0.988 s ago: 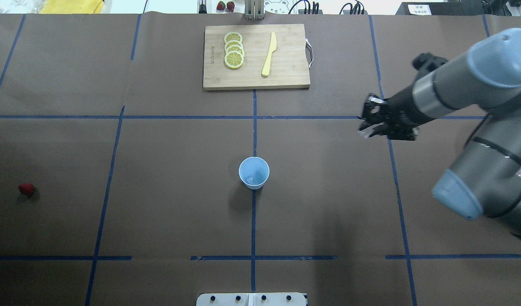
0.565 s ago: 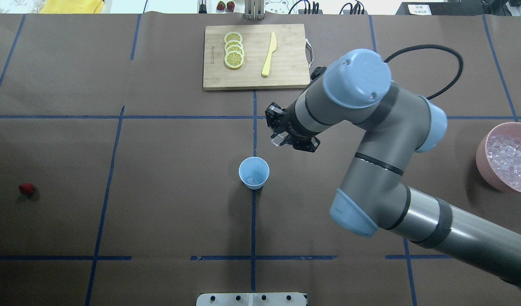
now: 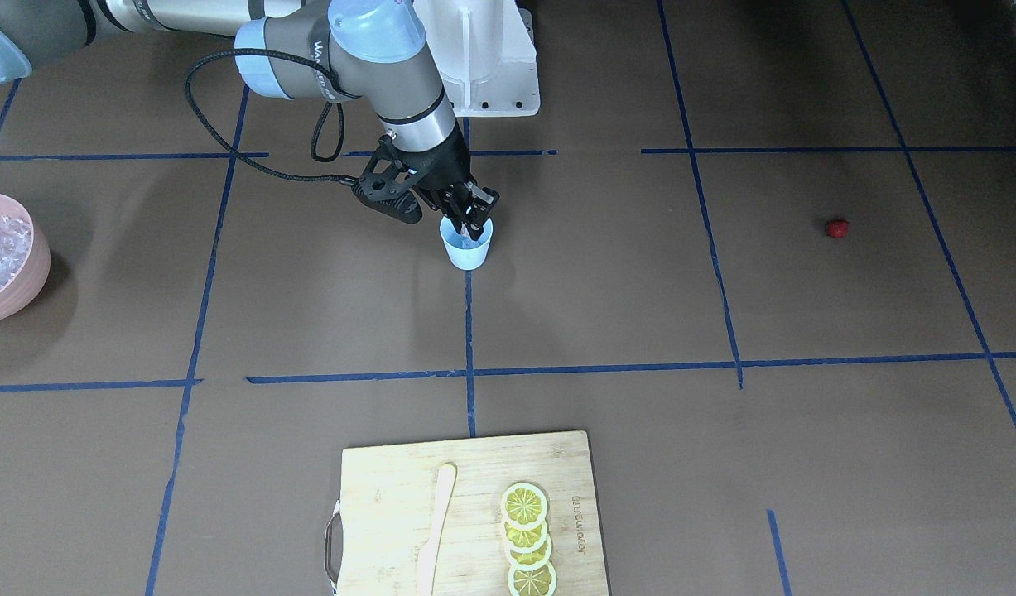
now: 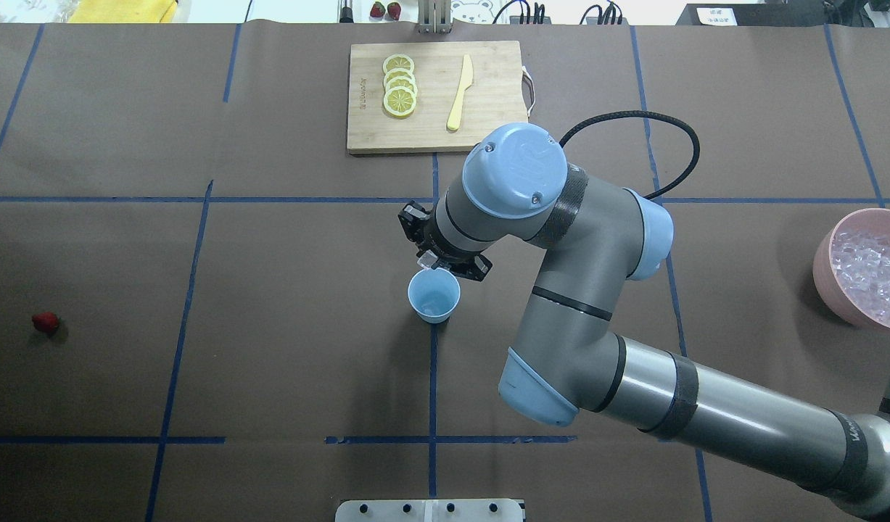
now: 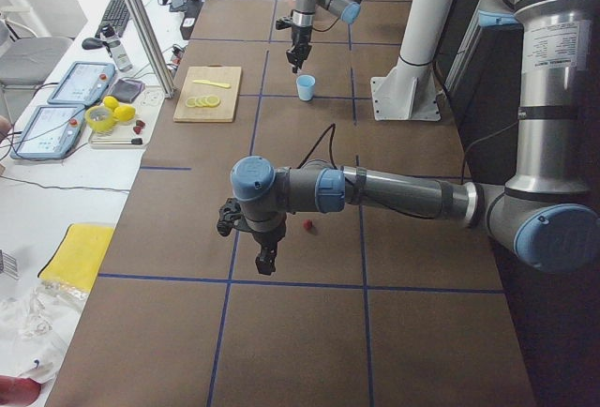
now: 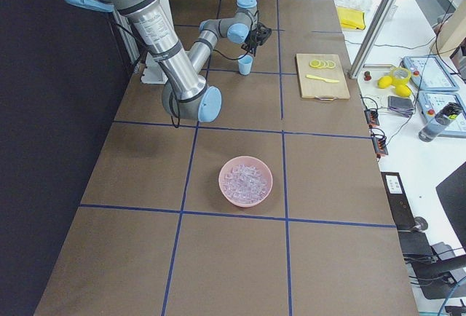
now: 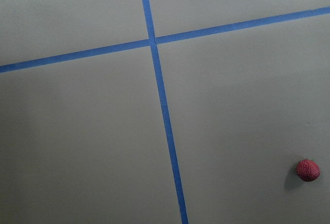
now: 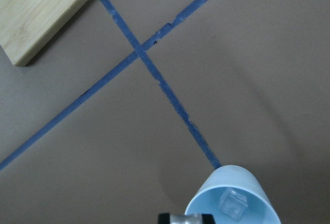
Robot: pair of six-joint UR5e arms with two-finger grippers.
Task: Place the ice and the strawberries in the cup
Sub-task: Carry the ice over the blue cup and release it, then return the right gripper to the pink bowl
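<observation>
My right gripper (image 4: 431, 262), clamped on an ice cube (image 4: 426, 258), has moved within the last second from the table's right side to the far rim of the light-blue cup (image 4: 434, 297), so release is due; the strawberry (image 4: 45, 322) lies well apart.

The cup (image 4: 434, 295) stands mid-table with one ice cube (image 8: 230, 205) in it. My right claw (image 3: 472, 217) hangs just above it, the held cube (image 4: 427, 259) between its fingers. From the cup, the cutting board (image 4: 437, 98) lies at 12 o'clock, the bowl (image 4: 822, 268) of ice (image 4: 872, 272) at 3, and the strawberry (image 4: 46, 322) well off at 9. On the board, the lemon slices (image 4: 400, 85) lie at the knife's (image 4: 459, 93) 9 o'clock. My left claw (image 5: 265, 259) hangs near the strawberry.
</observation>
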